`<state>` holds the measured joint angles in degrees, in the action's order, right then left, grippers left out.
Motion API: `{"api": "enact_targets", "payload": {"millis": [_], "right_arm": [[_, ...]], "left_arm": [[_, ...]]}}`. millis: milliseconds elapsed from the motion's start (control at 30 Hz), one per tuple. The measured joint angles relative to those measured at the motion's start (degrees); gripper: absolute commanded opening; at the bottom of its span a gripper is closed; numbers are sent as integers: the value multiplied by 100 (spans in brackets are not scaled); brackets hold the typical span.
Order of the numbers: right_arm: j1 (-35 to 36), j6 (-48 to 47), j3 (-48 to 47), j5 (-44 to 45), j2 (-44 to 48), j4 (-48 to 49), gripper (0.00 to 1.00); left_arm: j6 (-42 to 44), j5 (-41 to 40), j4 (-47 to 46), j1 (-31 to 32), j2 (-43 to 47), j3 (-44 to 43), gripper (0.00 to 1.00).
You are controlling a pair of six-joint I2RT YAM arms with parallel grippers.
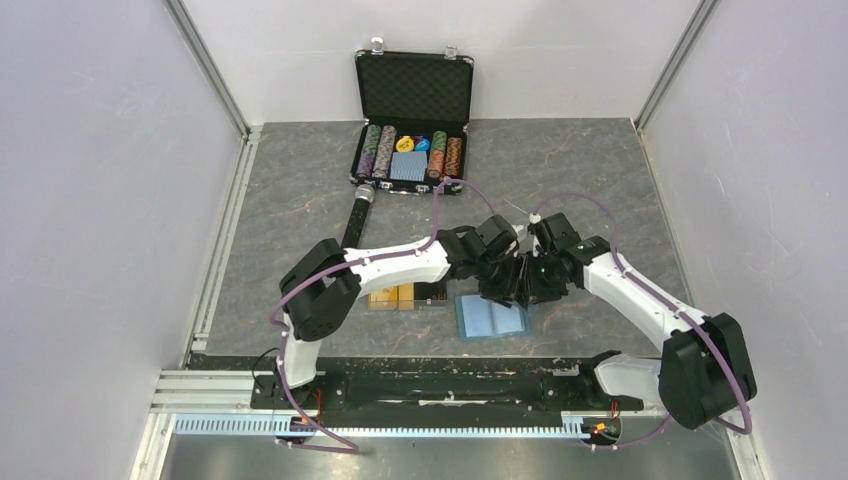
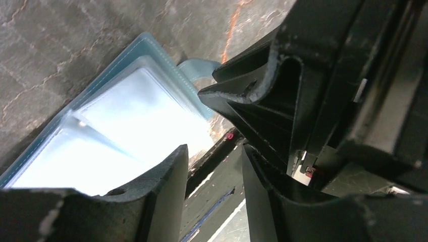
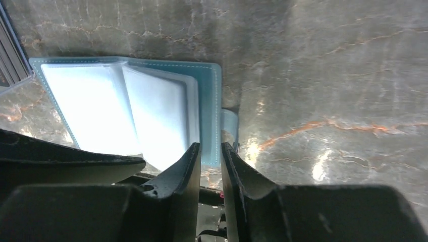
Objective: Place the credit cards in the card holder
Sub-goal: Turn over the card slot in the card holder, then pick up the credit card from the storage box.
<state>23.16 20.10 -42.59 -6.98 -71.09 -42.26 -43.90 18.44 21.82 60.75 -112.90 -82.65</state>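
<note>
The teal-blue card holder (image 1: pixel 490 318) lies open on the grey table, its clear sleeves (image 3: pixel 126 108) facing up and its snap tab (image 2: pixel 198 67) sticking out at the side. Orange-yellow credit cards (image 1: pixel 392 297) lie to its left, partly under the left arm. My left gripper (image 2: pixel 214 154) hovers over the holder's far edge, open with nothing between its fingers. My right gripper (image 3: pixel 209 148) sits close beside it, its jaws a narrow gap apart just above the holder's right border (image 3: pixel 216 101), gripping nothing. The right gripper's black body (image 2: pixel 282 91) fills the left wrist view's right side.
An open black chip case (image 1: pixel 412 150) with stacks of poker chips stands at the back middle. A black microphone (image 1: pixel 357 218) lies in front of it. A metal rail (image 1: pixel 400 385) runs along the near edge, and white walls close in both sides.
</note>
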Motion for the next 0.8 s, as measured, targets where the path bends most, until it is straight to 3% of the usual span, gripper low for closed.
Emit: {"api": "enact_targets", "payload": {"millis": [233,500,800], "right_arm": [[-13,-177,-286,278,94,-293,32],[72,-273,-595,-420,103,190,34],[188,-66,-627,-1209,-221,931,36]], "left_arm": [[-39,98,-389,-39,125,142,51],[-85,55,-608,-199,627,933,51],[-328,107,-1091,-1088,2022,2369,51]]}}
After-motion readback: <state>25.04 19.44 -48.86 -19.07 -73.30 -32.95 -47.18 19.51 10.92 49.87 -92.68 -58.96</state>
